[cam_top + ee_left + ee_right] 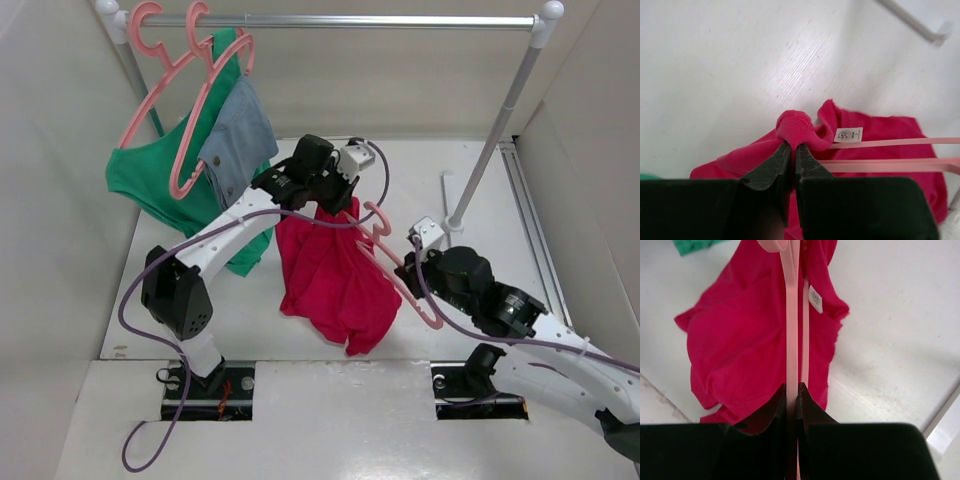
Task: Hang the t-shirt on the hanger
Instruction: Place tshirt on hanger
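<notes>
Your left hand (pixel 791 145) is shut tight on a fold of the red t-shirt (pixel 335 280) and holds its top up over the desk (pixel 260 335). Your right hand (pixel 792 386) pinches the pink hanger (pixel 792 315), which lies against the t-shirt.

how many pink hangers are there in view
3. One hanger and a second hanger hang from the rail at upper left, with the green garment and denim piece. The third hanger is pinched in the right claw, along the red t-shirt. None looks hidden.
</notes>
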Available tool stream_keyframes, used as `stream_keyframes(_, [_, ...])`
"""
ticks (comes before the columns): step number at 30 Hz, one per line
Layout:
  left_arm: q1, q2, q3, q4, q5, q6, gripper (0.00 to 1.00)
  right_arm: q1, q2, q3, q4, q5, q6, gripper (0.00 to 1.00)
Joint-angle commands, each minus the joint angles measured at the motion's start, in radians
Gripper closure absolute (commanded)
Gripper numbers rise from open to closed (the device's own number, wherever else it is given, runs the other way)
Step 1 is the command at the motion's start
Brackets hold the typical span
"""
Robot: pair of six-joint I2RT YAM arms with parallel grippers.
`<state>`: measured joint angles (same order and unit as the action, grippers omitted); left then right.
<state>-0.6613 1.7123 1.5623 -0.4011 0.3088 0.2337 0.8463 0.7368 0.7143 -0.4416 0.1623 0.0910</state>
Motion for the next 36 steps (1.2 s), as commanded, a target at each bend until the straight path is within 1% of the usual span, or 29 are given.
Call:
stream_keyframes(1, [-0.011,-0.086,0.076,-0.016,0.096,-0.045,1.0,-0.018,-0.065,0.056,0.113,0.031,-0.039,1.0])
stream_keyframes(5, [-0.059,-0.108,0.154,-0.053,0.127,-0.021,1.0,-0.056,-0.123,0.047,0.161,0.04,-0.062,1.0])
stream_keyframes(6, [-0.06,-0.108,0.165,-0.053,0.137,-0.02,1.0,-0.056,-0.123,0.047,0.184,0.04,-0.062,1.0])
stream_keyframes(7, [-0.07,-0.117,0.18,-0.053,0.148,-0.02,1.0,-0.082,-0.137,0.047,0.207,0.04,-0.062,1.0])
stream_keyframes(8, [-0.086,-0.117,0.197,-0.062,0.157,-0.02,1.0,-0.091,-0.137,0.047,0.255,0.04,-0.076,1.0])
stream_keyframes(13, [-0.156,-0.088,0.373,-0.136,0.176,0.038,1.0,-0.13,-0.06,0.079,0.296,-0.041,-0.1,1.0])
stream_keyframes(15, [-0.156,-0.088,0.396,-0.145,0.216,0.038,1.0,-0.141,-0.06,0.079,0.32,-0.041,-0.109,1.0])
stream_keyframes(17, [-0.156,-0.088,0.397,-0.168,0.256,0.059,1.0,-0.154,-0.092,0.059,0.334,-0.041,-0.099,1.0])
stream_keyframes(22, [-0.156,-0.172,0.285,-0.18,0.256,0.121,1.0,-0.196,-0.175,0.002,0.359,-0.038,-0.063,1.0])
stream_keyframes(26, [-0.156,-0.195,0.243,-0.18,0.256,0.171,1.0,-0.207,-0.185,-0.007,0.359,-0.061,-0.054,1.0])
stream_keyframes(28, [-0.156,-0.204,0.222,-0.203,0.256,0.237,1.0,-0.207,-0.195,-0.007,0.359,-0.073,-0.054,1.0])
stream_keyframes(29, [-0.156,-0.204,0.222,-0.217,0.256,0.265,0.85,-0.207,-0.195,-0.007,0.359,-0.073,-0.065,1.0])
stream_keyframes(30, [-0.156,-0.204,0.222,-0.232,0.266,0.301,0.72,-0.207,-0.207,-0.007,0.359,-0.084,-0.065,1.0])
stream_keyframes(31, [-0.156,-0.213,0.222,-0.276,0.276,0.402,0.64,-0.207,-0.208,-0.019,0.359,-0.099,-0.065,1.0])
stream_keyframes(33, [-0.147,-0.233,0.21,-0.289,0.26,0.47,0.56,-0.207,-0.227,-0.032,0.359,-0.115,-0.077,1.0])
stream_keyframes(36, [-0.094,-0.279,0.162,-0.19,0.225,0.506,0.52,-0.207,-0.228,-0.059,0.359,-0.141,-0.086,1.0])
